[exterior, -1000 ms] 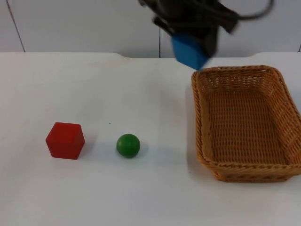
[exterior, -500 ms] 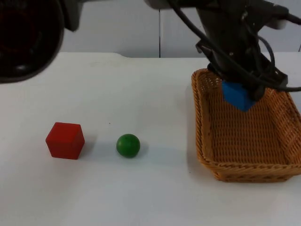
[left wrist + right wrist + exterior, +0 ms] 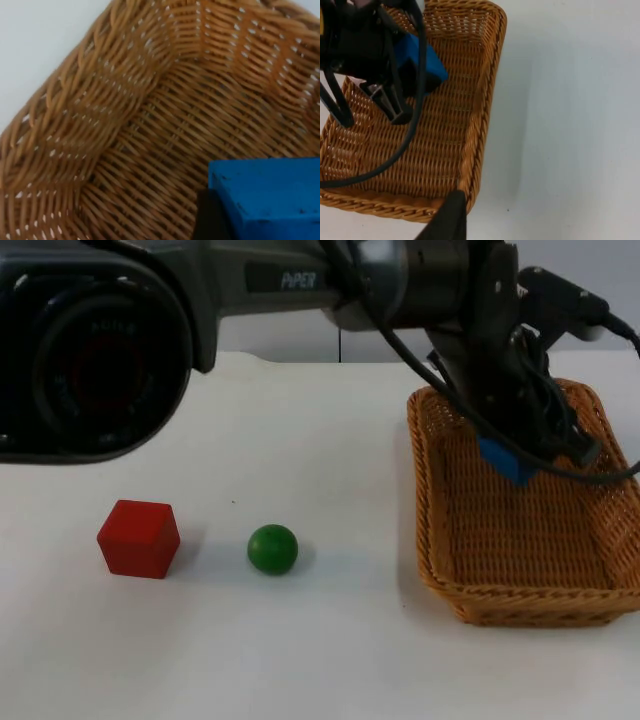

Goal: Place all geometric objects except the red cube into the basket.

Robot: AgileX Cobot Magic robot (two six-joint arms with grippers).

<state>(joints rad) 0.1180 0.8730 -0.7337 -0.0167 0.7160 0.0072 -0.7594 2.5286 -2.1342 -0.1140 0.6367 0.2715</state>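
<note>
Blue block (image 3: 503, 460), tan woven wicker basket (image 3: 520, 605), red cube (image 3: 138, 538), green ball (image 3: 272, 548), white table (image 3: 300, 440), black left arm (image 3: 420, 280).

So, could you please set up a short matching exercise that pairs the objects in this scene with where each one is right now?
Things:
1. blue block
2. red cube
3. green ball
4. basket

Places:
A. on the table, nearest the left edge of the top view
B. held by the left pincer over the basket's inside
C. on the table, at the right of the top view
D. on the table, between the red cube and the basket

Pairs: 1-B, 2-A, 3-D, 4-C
</note>
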